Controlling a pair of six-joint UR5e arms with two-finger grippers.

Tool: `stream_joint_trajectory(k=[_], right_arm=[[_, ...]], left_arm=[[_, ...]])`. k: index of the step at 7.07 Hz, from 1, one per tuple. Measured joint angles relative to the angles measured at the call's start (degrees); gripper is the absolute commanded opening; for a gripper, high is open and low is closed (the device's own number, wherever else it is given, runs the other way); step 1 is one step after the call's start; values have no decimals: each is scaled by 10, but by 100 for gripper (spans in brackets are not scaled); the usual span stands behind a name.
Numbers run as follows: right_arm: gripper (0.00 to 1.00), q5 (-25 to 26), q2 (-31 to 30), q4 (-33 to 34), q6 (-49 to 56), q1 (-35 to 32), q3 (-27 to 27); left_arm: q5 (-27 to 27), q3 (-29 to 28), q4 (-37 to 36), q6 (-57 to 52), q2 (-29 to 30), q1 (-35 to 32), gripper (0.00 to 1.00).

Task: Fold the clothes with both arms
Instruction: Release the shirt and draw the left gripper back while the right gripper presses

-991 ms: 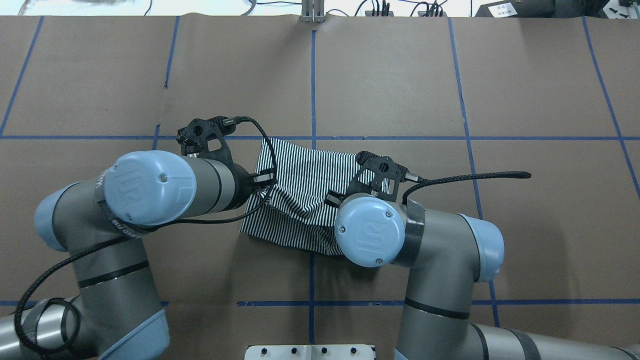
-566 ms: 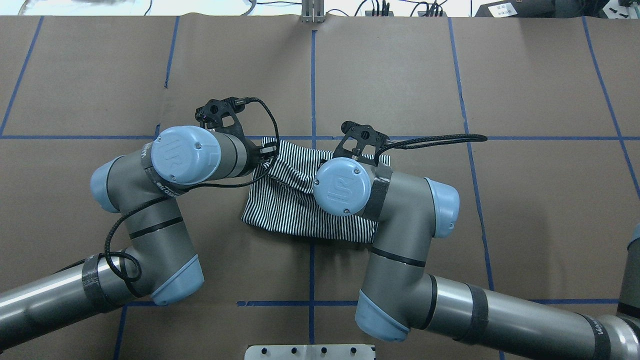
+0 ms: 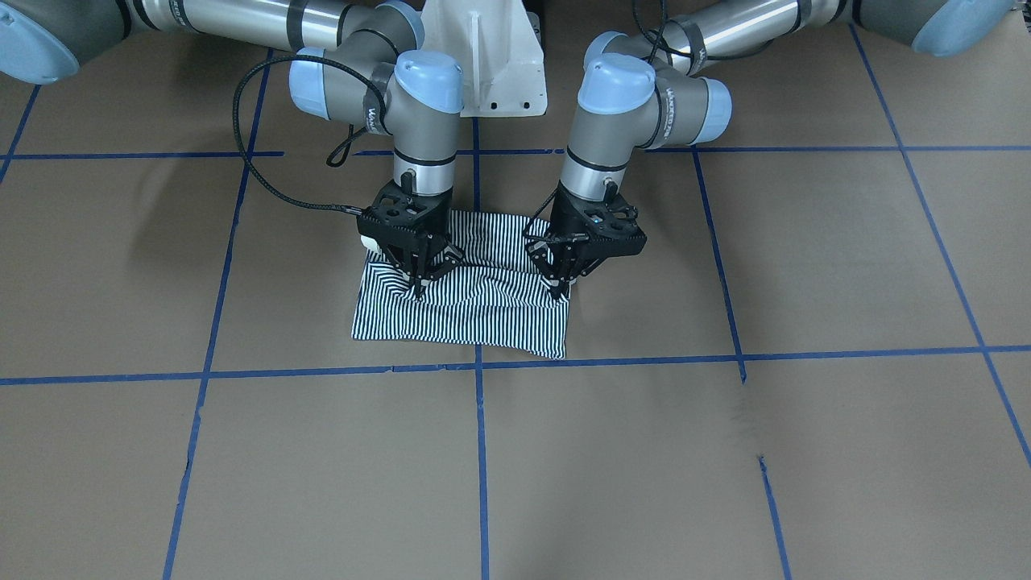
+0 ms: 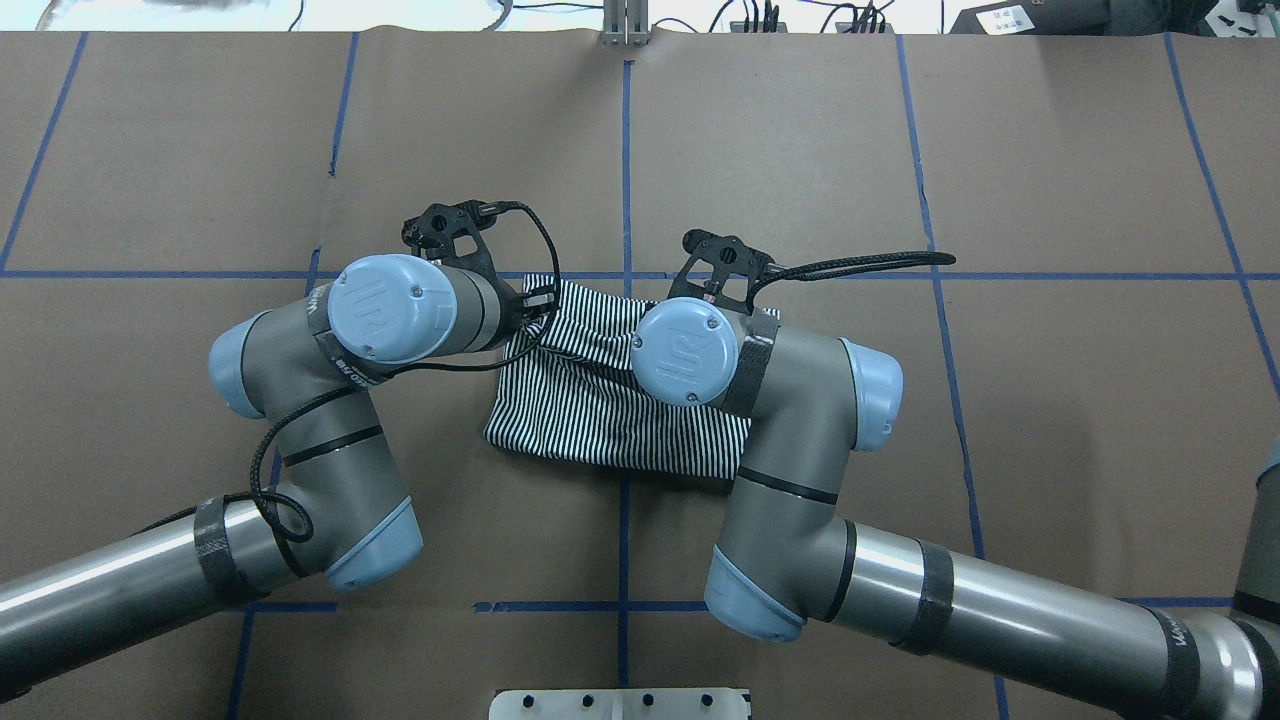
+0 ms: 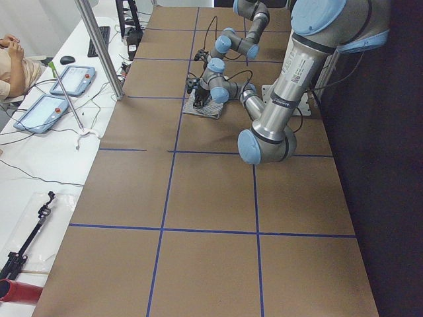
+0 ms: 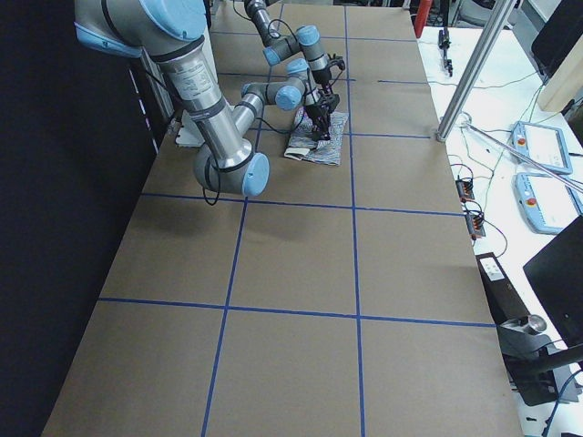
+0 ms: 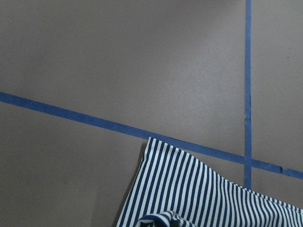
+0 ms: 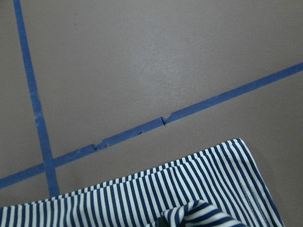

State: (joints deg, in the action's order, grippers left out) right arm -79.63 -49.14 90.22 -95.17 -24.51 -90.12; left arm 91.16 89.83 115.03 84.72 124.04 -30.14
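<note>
A brown table (image 4: 1050,150) gridded with blue tape lines (image 4: 627,150) bears the folded striped shirt (image 4: 600,420), lying across one line.

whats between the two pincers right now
Only a rumpled stretch of the navy-and-white striped polo shirt, which the black left pincer and black right pincer both pinch; no other object. The front-facing view shows it best.

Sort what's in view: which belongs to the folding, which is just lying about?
Job: folded navy-and-white striped shirt; black left gripper and black right gripper, jaws pinching it.
Lying about: white pedestal base; blue tape grid lines; grey tablet pendants on the white side bench.
</note>
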Motion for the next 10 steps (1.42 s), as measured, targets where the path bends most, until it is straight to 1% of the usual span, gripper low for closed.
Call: stream_joint_trajectory(k=[2, 3, 4, 5, 7, 9, 10], right_arm=[[0, 0, -1, -1, 6, -2, 4], [9, 0, -1, -1, 9, -2, 7], [99, 0, -2, -1, 12, -2, 8], [100, 1, -1, -1, 13, -2, 12], [100, 3, 4, -17, 23, 0, 29], [100, -2, 22, -34, 49, 0, 30], [100, -7, 31, -34, 57, 2, 26]], left_arm=[[0, -17, 17, -1, 1, 0, 0], [0, -19, 19, -2, 1, 0, 6], [0, -19, 20, -2, 1, 0, 99], [0, -19, 23, -11, 0, -2, 100], [12, -14, 29, -89, -6, -22, 100], [82, -7, 30, -218, -28, -87, 100], [101, -6, 30, -256, -37, -106, 100]])
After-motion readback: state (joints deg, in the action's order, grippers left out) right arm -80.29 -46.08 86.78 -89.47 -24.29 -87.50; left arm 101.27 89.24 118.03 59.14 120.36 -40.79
